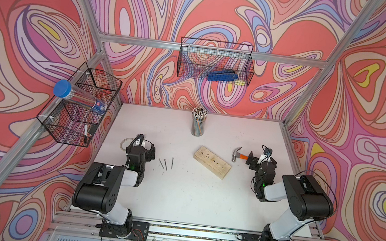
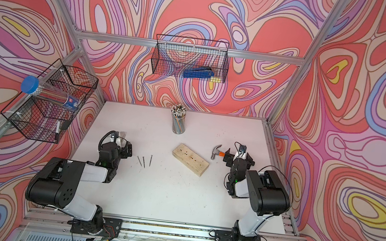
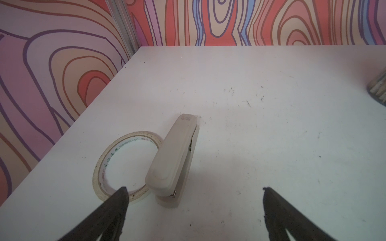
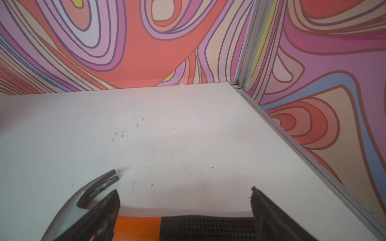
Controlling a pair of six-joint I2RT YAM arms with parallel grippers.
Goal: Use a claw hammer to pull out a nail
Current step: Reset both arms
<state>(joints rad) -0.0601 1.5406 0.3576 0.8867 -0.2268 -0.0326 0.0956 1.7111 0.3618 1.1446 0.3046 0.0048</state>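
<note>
The claw hammer [image 1: 237, 153] lies flat on the right of the white table [image 1: 190, 196], silver head toward the middle, orange neck behind it. My right gripper [image 1: 252, 160] hangs open just above its black handle [image 4: 208, 227], one finger on each side, not closed on it. In the right wrist view the curved claw [image 4: 102, 183] shows beside one of the fingers [image 4: 108, 208]. Three nails [image 1: 165, 164] lie loose on the table. A wooden block [image 1: 212, 162] with dark holes lies between nails and hammer. My left gripper [image 3: 195, 191] is open and empty.
A cream stapler [image 3: 175, 158] and a roll of tape [image 3: 125, 162] lie just ahead of the left gripper. A cup of pencils [image 1: 198, 124] stands at the back. Wire baskets [image 1: 215, 61] hang on the back and left walls.
</note>
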